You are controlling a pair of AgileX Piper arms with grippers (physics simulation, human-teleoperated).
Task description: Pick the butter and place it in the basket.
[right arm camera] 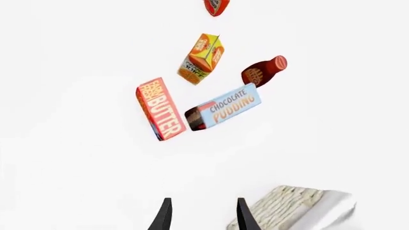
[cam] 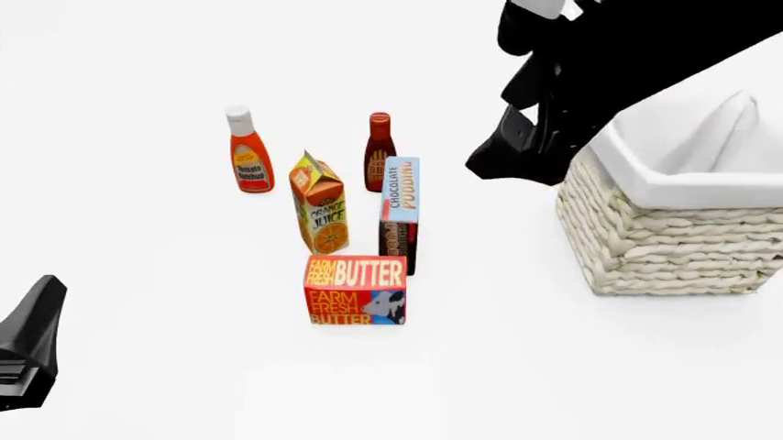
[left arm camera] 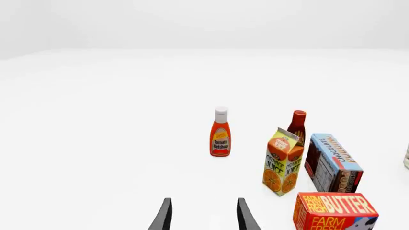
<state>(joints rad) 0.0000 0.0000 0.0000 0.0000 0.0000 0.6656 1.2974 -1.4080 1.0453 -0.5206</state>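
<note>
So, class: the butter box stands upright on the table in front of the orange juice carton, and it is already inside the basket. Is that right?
Not quite. The butter does stand upright in front of the orange juice carton, but it is on the table, well apart from the basket, not inside it. The front view shows this.

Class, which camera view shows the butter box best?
The front view: the butter shows whole, its label facing the camera. The left wrist view cuts it off at the frame edge; the right wrist view shows it whole but sideways.
</note>
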